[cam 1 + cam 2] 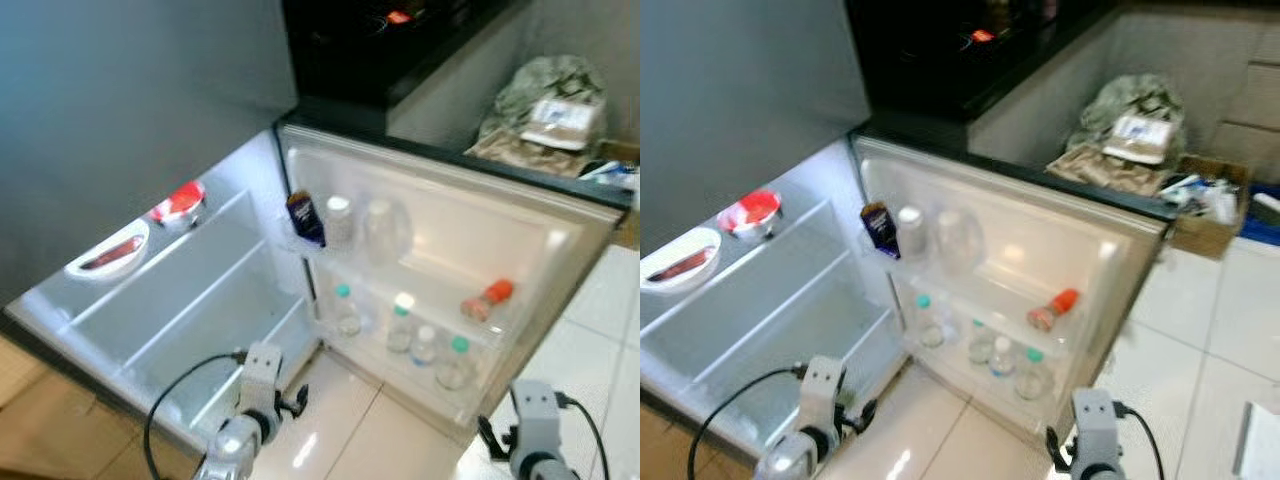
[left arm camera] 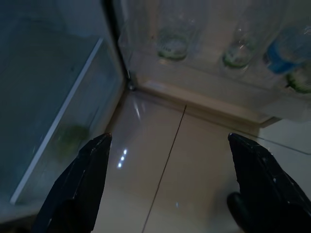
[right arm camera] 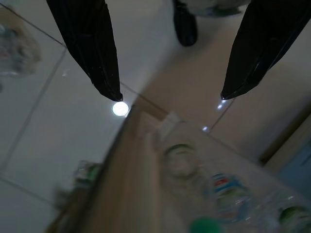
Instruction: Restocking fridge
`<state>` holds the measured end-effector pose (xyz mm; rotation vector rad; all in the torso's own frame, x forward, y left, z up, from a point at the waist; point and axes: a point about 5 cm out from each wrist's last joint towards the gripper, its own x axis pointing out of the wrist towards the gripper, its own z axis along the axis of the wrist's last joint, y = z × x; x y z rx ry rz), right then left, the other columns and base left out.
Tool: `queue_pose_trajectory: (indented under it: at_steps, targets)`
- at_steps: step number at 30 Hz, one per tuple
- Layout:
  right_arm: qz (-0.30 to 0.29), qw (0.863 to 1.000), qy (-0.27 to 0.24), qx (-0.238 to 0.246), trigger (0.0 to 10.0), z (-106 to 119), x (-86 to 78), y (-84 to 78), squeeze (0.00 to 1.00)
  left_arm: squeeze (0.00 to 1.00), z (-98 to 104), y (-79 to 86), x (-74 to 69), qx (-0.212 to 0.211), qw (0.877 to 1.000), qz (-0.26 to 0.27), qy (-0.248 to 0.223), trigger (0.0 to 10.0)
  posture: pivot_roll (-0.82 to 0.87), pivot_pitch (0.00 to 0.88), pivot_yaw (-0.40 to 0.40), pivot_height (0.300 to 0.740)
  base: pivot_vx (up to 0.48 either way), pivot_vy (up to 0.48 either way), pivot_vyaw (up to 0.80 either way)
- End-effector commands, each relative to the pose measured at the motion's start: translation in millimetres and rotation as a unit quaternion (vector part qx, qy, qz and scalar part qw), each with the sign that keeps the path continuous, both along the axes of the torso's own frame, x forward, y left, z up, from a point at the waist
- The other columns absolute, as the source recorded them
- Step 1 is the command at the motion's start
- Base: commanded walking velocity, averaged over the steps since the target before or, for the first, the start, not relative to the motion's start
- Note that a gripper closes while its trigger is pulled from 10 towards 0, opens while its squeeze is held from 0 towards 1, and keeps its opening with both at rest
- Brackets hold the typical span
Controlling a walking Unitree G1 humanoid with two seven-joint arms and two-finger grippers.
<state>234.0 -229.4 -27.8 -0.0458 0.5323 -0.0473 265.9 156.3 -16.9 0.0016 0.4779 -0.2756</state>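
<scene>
Fridge (image 1: 200,300): low, lit white interior, door (image 1: 450,250) swung wide, racks holding small bottles (image 1: 400,325). Left gripper (image 2: 170,145) and right gripper (image 3: 170,97): fingers spread, empty, over tiled floor (image 1: 350,420).

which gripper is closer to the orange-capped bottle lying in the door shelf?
Right. The right gripper hangs below the open door, under the orange-capped bottle; the left gripper is lower left, by the fridge body's corner.

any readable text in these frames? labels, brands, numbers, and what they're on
No text can be read.
Dark carton in the door's top rack: print blurred.
Bottle with a blue label in the bottom rack: label blurred.
Packet on the counter: label too small.
</scene>
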Motion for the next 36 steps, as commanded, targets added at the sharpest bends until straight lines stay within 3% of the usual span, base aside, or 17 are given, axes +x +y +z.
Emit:
queue_pose_trajectory:
  at_steps: [1, 12, 30, 36]
  targets:
    - [-0.001, 1.000, 0.012, 0.012, 10.0, -6.7, -6.6, 6.3, 0.00, 0.00, -7.4, 4.8, -8.2, 0.004, 1.000, 0.006, 0.020, 10.0, -0.09, 0.105, 0.125, 0.740, 0.000, 0.000, -0.79]
    - [0.008, 1.000, 0.001, 0.021, 10.0, -4.8, -5.3, 9.1, 0.00, 0.00, -1.6, 3.8, -4.3, -0.007, 1.000, 0.026, 0.004, 10.0, -0.10, 0.096, 0.123, 0.740, 0.000, 0.000, -0.12]
    - [0.025, 1.000, -0.004, 0.019, 10.0, -1.6, -1.9, 9.0, 0.00, 0.00, -1.8, 4.6, -8.3, -0.026, 0.998, 0.056, 0.004, 10.0, -0.10, 0.092, 0.104, 0.740, 0.000, -0.449, 0.00]
    - [0.033, 0.999, -0.007, 0.019, 10.0, 0.3, 0.5, 9.9, 0.00, 0.00, -2.2, 9.9, -9.0, -0.029, 0.996, 0.085, 0.002, 10.0, -0.10, 0.098, 0.103, 0.740, 0.000, 0.000, 0.00]
